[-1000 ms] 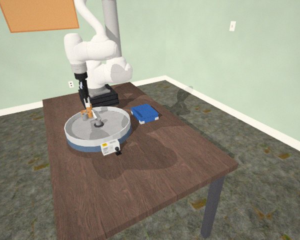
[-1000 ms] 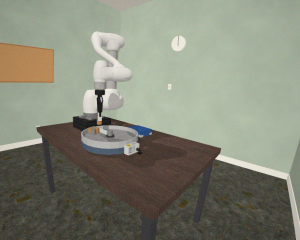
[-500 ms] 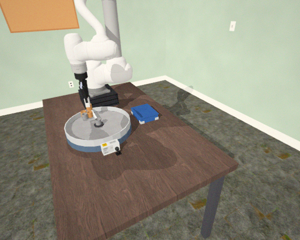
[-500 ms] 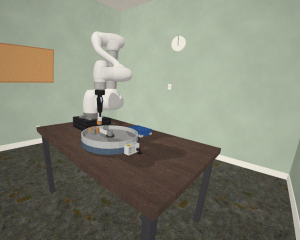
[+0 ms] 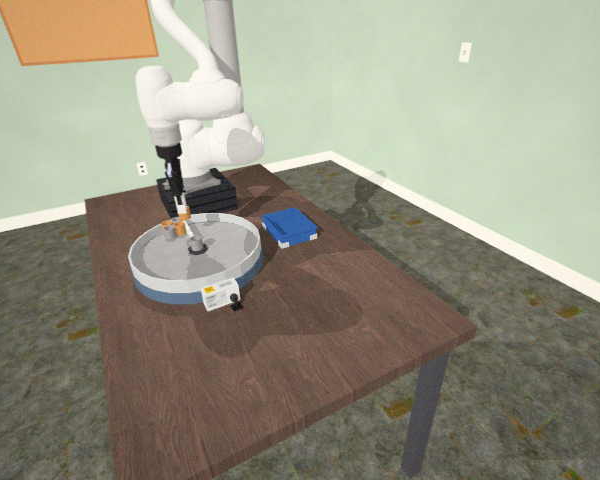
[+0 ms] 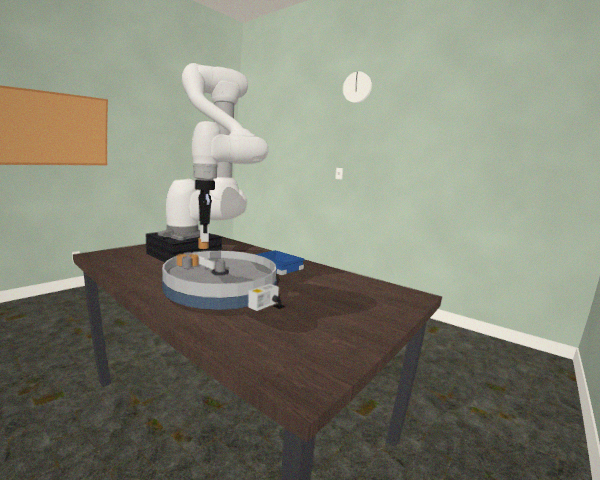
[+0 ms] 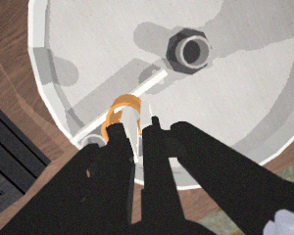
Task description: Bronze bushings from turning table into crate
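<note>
My gripper [image 5: 181, 206] [image 6: 203, 235] [image 7: 139, 116] is shut on the wall of a bronze bushing [image 5: 185, 213] [image 6: 203, 243] [image 7: 126, 99], holding it above the far rim of the turning table [image 5: 155, 284] [image 6: 207, 299] [image 7: 38, 69]. Two more bronze bushings, one on the left [image 5: 165, 225] [image 6: 180, 259] and one on the right [image 5: 180, 228] [image 6: 195, 259], stand on the turning table. A steel bushing [image 5: 169, 234] [image 6: 187, 262] stands close against them, with grey behind it partly hidden. The blue crate [image 5: 298, 227] [image 6: 282, 262] lies beyond the turning table's right side; no bushing shows in it.
A white bar [image 5: 189, 230] [image 6: 206, 263] [image 7: 154, 79] runs from near the grey centre post [image 5: 197, 243] [image 6: 219, 266] toward the rim. A white box [image 5: 220, 295] [image 6: 262, 297] sits at the turning table's near side. The black robot base [image 5: 212, 200] [image 6: 160, 248] stands behind.
</note>
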`<state>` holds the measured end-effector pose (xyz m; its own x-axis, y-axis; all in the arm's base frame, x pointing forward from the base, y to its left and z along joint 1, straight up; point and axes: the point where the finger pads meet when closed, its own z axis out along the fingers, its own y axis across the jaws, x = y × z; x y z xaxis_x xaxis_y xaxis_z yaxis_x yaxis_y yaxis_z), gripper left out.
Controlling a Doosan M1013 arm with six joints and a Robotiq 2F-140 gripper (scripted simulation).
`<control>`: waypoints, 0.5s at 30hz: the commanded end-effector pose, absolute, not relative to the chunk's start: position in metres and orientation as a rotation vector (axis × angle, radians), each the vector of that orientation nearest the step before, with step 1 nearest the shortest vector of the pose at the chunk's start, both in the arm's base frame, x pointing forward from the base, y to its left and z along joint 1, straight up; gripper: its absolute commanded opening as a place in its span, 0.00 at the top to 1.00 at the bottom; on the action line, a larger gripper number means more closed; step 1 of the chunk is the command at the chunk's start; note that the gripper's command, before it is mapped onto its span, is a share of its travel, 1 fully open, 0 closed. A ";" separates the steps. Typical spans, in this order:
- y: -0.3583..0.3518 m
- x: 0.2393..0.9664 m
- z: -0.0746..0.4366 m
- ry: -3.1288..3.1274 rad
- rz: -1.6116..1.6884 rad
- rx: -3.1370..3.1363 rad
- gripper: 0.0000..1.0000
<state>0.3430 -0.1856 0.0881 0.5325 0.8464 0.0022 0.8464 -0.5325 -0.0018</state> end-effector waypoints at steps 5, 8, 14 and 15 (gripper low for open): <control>-0.142 0.361 0.088 -1.517 -0.001 -2.748 1.00; -0.135 0.364 0.088 -1.517 -0.001 -2.748 1.00; -0.080 0.386 0.088 -1.517 -0.001 -2.748 1.00; -0.070 0.390 0.088 -1.517 -0.001 -2.748 1.00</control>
<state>0.3766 -0.1003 0.0883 0.5313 0.8472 0.0052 0.8472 -0.5313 -0.0022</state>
